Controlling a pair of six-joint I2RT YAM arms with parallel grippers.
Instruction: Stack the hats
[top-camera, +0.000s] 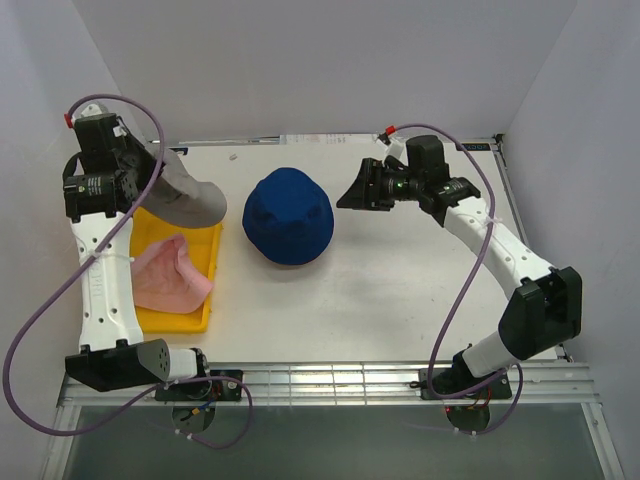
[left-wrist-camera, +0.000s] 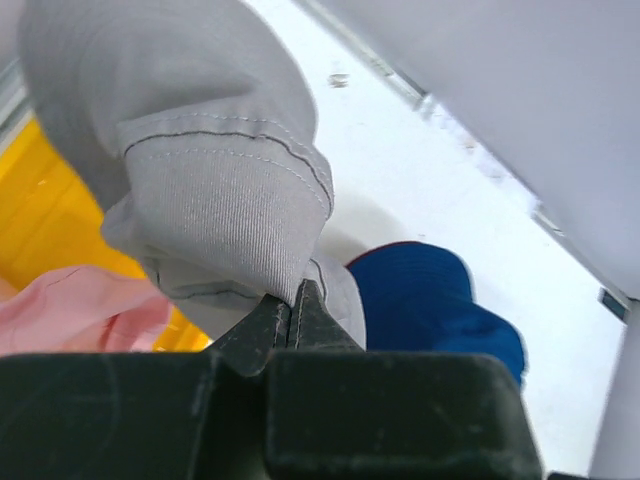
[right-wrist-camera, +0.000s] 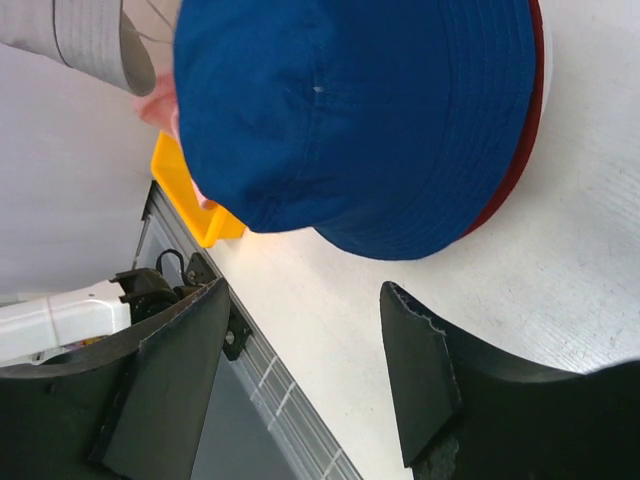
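Pinching the grey hat (top-camera: 190, 195) by the brim in the clamped left hand (left-wrist-camera: 293, 302), apparently aloft; holding the right hand (right-wrist-camera: 302, 300) wide, empty. Needing carrying rightward onto the navy hat (top-camera: 288, 215).

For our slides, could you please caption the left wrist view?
Left gripper shut on grey hat; yellow tray and navy hat behind.

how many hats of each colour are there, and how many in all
grey hat: 1
navy blue hat: 1
pink hat: 1
dark red hat: 1 (only its edge shows under the navy blue hat)
total: 4
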